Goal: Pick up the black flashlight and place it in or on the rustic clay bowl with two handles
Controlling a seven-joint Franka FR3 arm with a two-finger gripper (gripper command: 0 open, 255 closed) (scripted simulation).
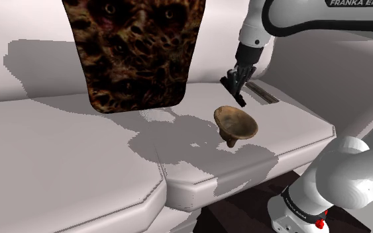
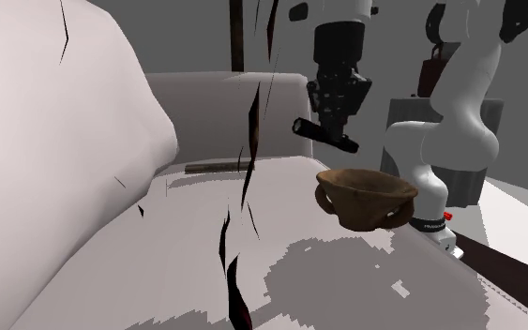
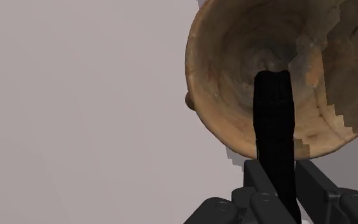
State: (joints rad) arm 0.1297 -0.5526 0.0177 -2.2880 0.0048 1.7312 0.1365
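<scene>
Nearest the lens, in the wrist view: gripper (image 3: 275, 170), 2 black fingers closed narrow on the black flashlight (image 3: 273, 118), pads pressed to either side of its barrel. Flashlight running straight out from the fingers, its far end drawn over the open mouth of the brown clay bowl (image 3: 234, 76). Bowl's inside rough and mottled tan, darker toward the bottom, with 1 small handle nub at the rim's outer edge. Plain pale seat around it.

From the shoulder view: flashlight up in the air, clear of the seat, tilted, held crosswise below the hand. Bowl resting on the white sofa cushion (image 1: 79, 159), lower in that view than the flashlight and not touching it. White arm (image 1: 264, 26) reaching down from the upper right. Large dark brown mottled cloth (image 1: 135, 53) against the sofa back, to the shoulder view's left of the gripper. Thin dark strip (image 1: 266, 93) lying flat on the cushion just behind the gripper. Grey shadows across the cushion around the bowl.

From the second exterior view: flashlight hanging above and to the left of the bowl, a gap between them. Bowl upright on its foot, 1 looped handle at each side. Arm's white base (image 2: 430, 159) just behind the bowl.
</scene>
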